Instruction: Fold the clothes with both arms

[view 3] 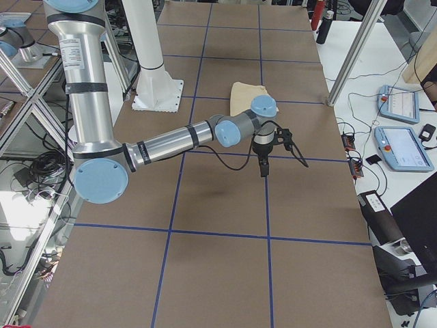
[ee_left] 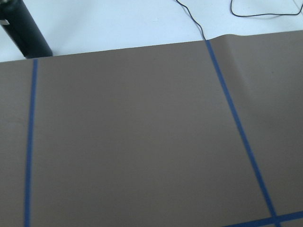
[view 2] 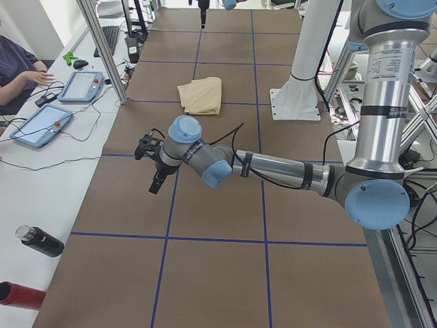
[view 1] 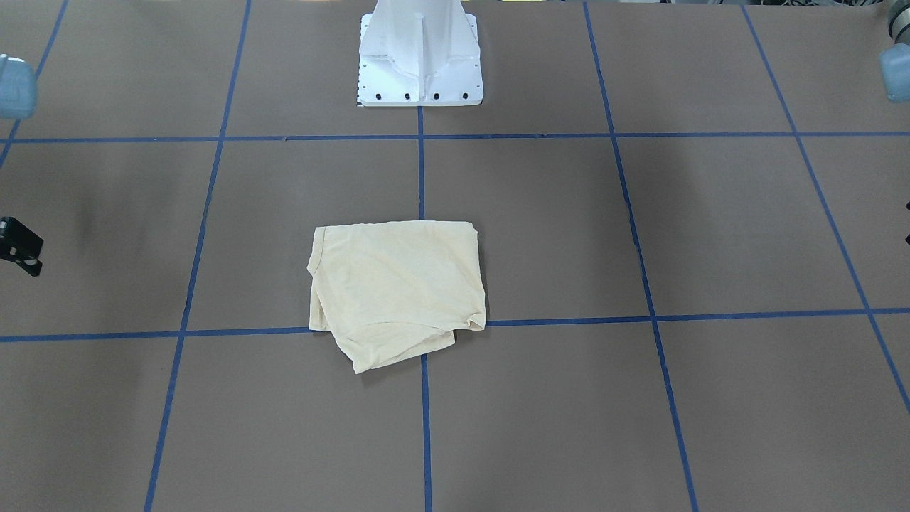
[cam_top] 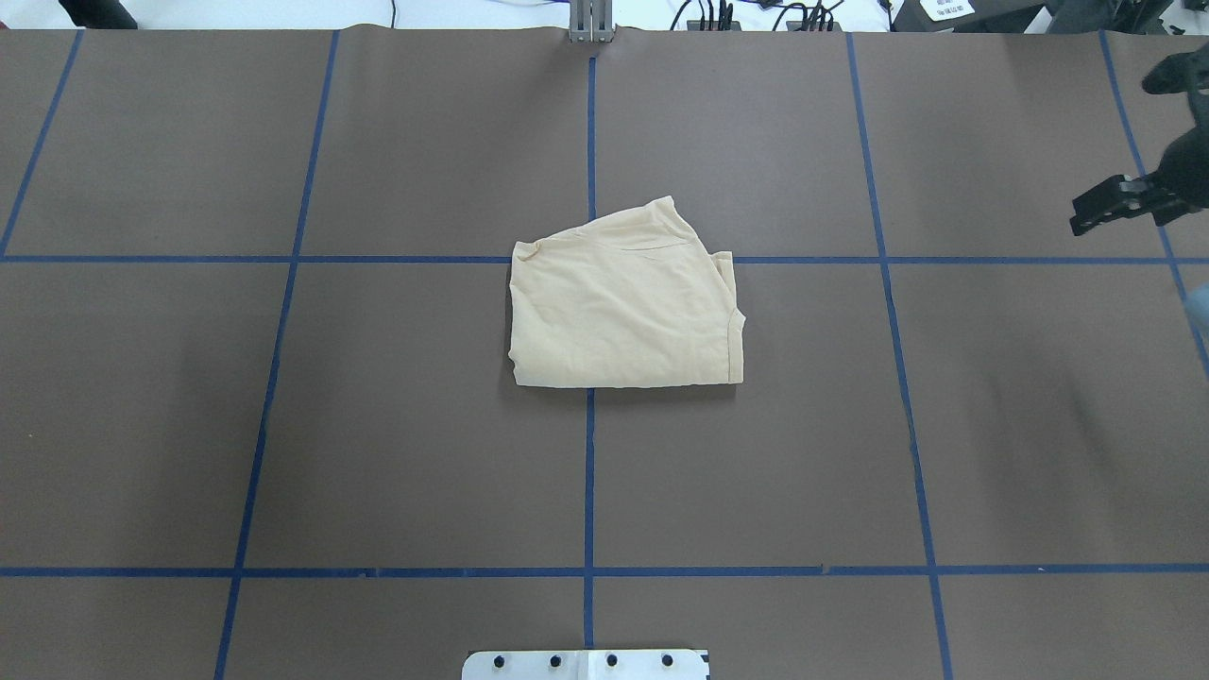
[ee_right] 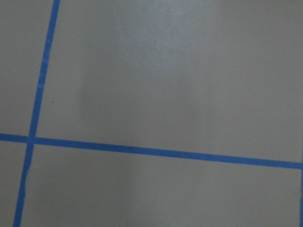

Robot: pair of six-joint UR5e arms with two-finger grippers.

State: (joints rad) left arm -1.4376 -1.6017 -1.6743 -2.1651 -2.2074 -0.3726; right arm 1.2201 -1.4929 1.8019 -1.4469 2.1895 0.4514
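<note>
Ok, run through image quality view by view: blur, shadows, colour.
Right wrist view: dim, grey-tinted, soft, faint shadow band on the table. Left wrist view: sharp, brown. Front-facing view: joint cap at the edge blurred, shirt crisp. Overhead view: even light, soft shadows at right.

The cream-yellow shirt (cam_top: pixel 623 312) lies folded into a small, roughly square bundle, plain side up, flat at the middle of the desk (cam_top: pixel 283 425). One layer juts out askew at one edge. The left arm (view 2: pixel 273 167) and right arm (view 3: pixel 171 142) reach out high, each well apart from it.
</note>
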